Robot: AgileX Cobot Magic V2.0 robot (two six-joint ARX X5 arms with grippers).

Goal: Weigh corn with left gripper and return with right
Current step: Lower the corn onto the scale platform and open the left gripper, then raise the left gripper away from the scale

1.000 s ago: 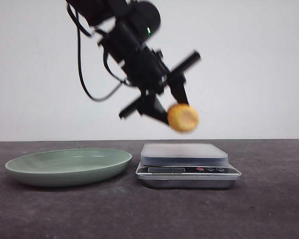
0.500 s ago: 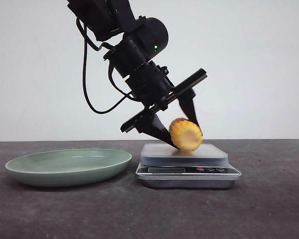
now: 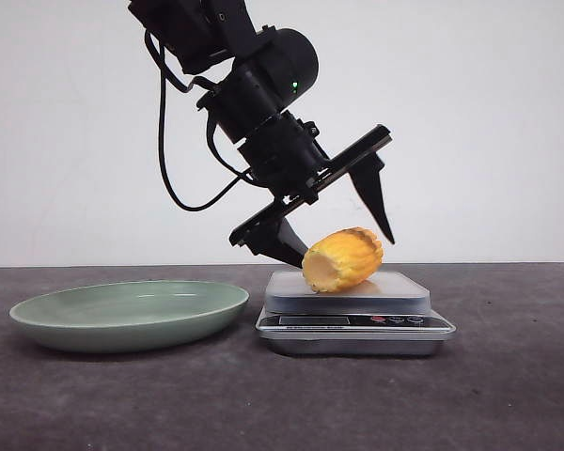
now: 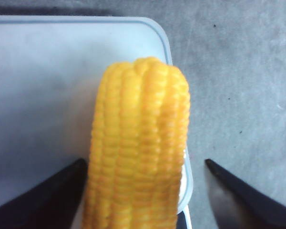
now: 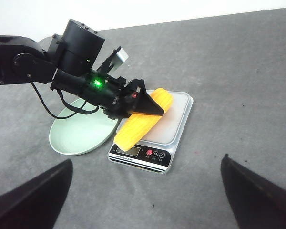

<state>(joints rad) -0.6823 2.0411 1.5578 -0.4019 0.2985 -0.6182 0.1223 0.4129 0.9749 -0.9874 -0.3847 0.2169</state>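
The corn point(image 3: 343, 258) lies on its side on the scale's platform point(image 3: 399, 289), pale cut end toward the plate. My left gripper point(image 3: 346, 249) is open and straddles it from above. In the left wrist view the corn point(image 4: 138, 152) sits between the fingers; one finger point(image 4: 47, 195) is close against it, the other point(image 4: 248, 195) stands clear of it. My right gripper point(image 5: 146, 160) is open and empty, high above the table in front of the scale point(image 5: 174, 129). The right wrist view also shows the corn point(image 5: 143, 119) and the left gripper point(image 5: 133, 102).
A pale green plate point(image 3: 122, 310) sits to the left of the scale, also seen in the right wrist view point(image 5: 78, 133). The scale's display and buttons point(image 3: 357, 320) face the front. A black cable point(image 3: 169, 178) hangs from the left arm. The dark table runs all around.
The left gripper came down with the corn onto the scale, then opened. The corn now lies free on the platform, tipped onto its side.
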